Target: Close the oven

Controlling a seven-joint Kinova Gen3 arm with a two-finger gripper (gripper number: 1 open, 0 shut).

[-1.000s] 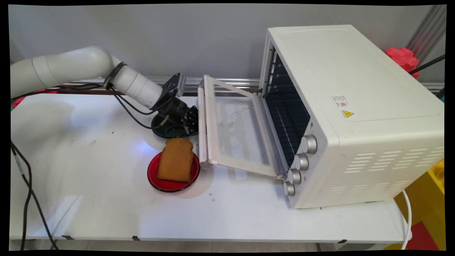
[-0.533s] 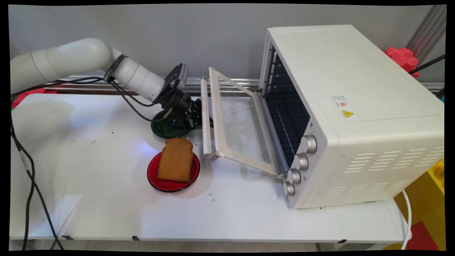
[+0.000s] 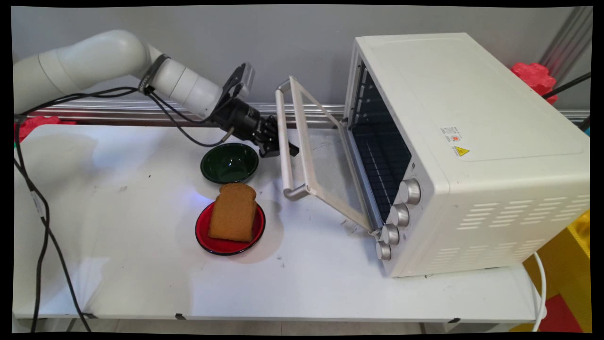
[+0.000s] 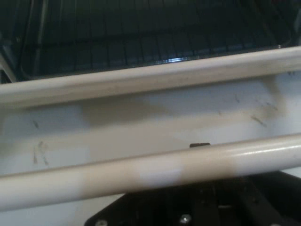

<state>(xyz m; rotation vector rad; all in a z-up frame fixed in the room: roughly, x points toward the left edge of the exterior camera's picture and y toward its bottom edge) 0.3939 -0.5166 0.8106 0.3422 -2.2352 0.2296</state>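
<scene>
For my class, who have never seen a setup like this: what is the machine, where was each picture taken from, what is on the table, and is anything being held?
The machine is a white robot arm ending in a black gripper. The wide picture comes from a fixed camera looking down across the white table. The close picture comes from a camera on the hand, looking along the gripper.

On the table stand a white toaster oven with its glass door partly open, a dark green bowl, and a red plate carrying a slice of brown bread.

The gripper is at the door's handle bar, which crosses right in front of the hand camera. The jaws are shut, but not around it, so it is not being held.
</scene>
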